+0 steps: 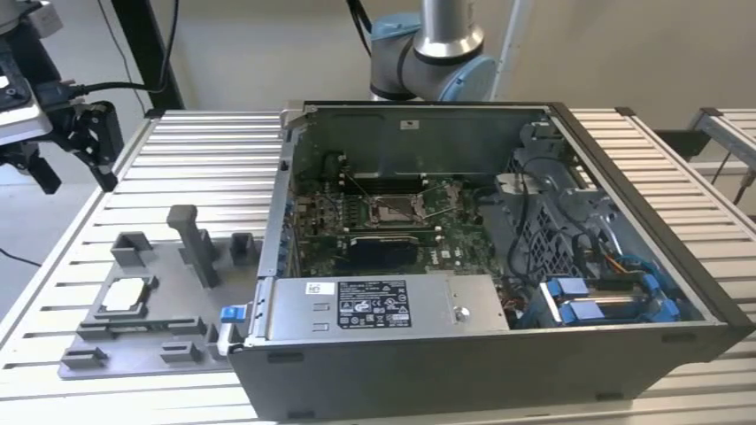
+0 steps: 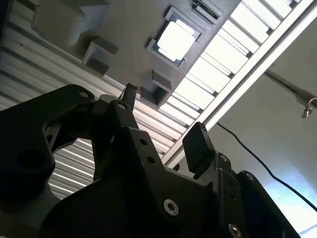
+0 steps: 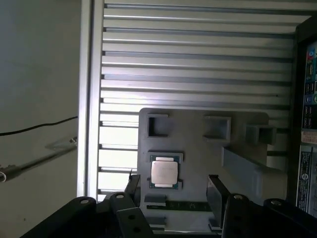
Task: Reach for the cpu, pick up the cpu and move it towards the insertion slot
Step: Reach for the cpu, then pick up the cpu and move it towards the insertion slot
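At the exterior view's left edge the black jaws hang partly cut off by the frame, near a corner of the slatted surface (image 1: 201, 150) and well apart from the cpu (image 1: 124, 296). Both wrist views show the jaws standing apart with nothing between them. The cpu (image 3: 164, 174) lies flat in a recess of the grey fixture (image 1: 177, 305). Glare washes out its top in the second wrist view (image 2: 174, 38). The insertion slot (image 1: 388, 210) sits on the green motherboard (image 1: 455, 252) inside the open computer case (image 1: 473, 381); its lever is hard to make out.
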### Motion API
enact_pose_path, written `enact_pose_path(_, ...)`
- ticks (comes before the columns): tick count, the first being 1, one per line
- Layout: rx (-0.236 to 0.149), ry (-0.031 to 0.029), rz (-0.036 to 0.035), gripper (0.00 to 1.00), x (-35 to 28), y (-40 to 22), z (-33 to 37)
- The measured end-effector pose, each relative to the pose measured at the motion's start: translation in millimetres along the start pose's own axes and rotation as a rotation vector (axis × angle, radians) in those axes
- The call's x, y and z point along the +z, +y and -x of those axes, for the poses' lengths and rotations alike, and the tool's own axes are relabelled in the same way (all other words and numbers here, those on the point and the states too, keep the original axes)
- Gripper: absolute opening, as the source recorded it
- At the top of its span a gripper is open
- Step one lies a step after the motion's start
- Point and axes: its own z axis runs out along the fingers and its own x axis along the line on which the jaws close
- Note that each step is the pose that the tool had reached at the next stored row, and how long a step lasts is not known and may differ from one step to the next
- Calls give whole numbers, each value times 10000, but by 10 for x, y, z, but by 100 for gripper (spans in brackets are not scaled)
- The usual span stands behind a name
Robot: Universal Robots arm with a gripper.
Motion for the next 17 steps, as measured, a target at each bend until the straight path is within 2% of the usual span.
enact_pose_path(7, -4, 1, -1, 0, 0, 0, -1)
enact_pose_path(8, -4, 1, 0, 100, 0, 0, -1)
enact_pose_path(13, -4, 1, -1, 100, 0, -1, -1)
enact_pose_path(17, -5, 1, -1, 100, 31, -3, -2)
